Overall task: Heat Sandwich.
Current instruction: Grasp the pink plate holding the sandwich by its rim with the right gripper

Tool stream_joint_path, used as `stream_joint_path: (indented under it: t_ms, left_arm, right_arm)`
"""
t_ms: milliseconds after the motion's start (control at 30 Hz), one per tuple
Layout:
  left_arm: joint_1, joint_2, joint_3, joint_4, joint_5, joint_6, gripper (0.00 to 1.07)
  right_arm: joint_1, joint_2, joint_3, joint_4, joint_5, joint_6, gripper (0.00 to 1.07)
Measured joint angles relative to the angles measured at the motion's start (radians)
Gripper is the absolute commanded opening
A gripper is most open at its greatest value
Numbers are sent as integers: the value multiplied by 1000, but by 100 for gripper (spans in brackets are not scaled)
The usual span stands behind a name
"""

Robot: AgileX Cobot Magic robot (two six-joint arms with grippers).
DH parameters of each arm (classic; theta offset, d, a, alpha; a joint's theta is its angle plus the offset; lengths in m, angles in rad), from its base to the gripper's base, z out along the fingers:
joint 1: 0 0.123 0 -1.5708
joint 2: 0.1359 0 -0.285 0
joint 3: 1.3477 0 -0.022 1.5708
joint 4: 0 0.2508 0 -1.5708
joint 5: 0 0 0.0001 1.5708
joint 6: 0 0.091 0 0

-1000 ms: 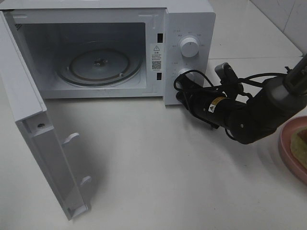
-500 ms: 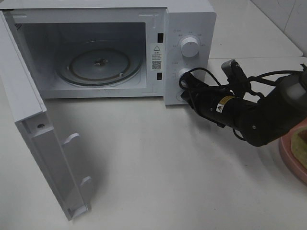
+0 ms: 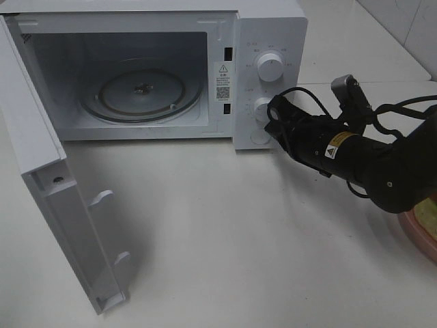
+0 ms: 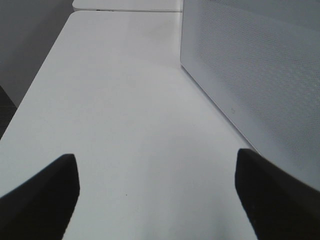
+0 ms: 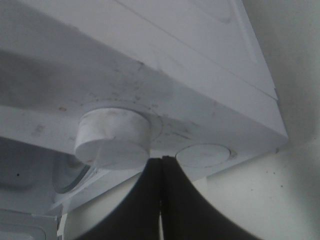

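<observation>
The white microwave [image 3: 273,27] stands with its door [image 3: 41,178] swung wide open, and the glass turntable [image 3: 142,92] inside is bare. My right gripper [image 3: 273,124] is shut with nothing in it, its tips close to the control panel. In the right wrist view the right gripper [image 5: 161,160] points between the lower knob [image 5: 112,140] and the round door button [image 5: 204,155]. At the right edge, only a yellowish sliver of the sandwich [image 3: 432,203] shows on its pink plate [image 3: 418,231]; the right arm hides the rest. My left gripper [image 4: 157,200] hangs open over bare table.
The upper knob [image 3: 270,67] sits above the lower knob [image 3: 261,107] on the panel. The open door sticks out toward the table's front left. In the left wrist view the microwave's perforated side wall [image 4: 255,75] runs along one side, with the table edge [image 4: 35,95] opposite.
The right arm has drawn back to the right, so its shut tips moved from the door button up toward the lower knob. It now covers more of the plate and sandwich.
</observation>
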Motion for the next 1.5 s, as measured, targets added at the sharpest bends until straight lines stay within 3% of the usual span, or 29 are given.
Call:
stream_joint_path:
  t_ms: [400,633,1033,1267,1500]
  left_arm:
    - [0,0,0,0,0,0,81]
    - [0,0,0,0,0,0,81]
    - [0,0,0,0,0,0,81]
    - [0,0,0,0,0,0,81]
    - [0,0,0,0,0,0,81]
  right_arm:
    - [1,-101,118,-73,36,0,0]
    - [1,-161,129,-151,103,1,0]
    - [1,-373,124,-338,475,1,0]
    - [1,-473,38,-532,804,64,0]
    - [1,-487,-9,-567,1020,68,0]
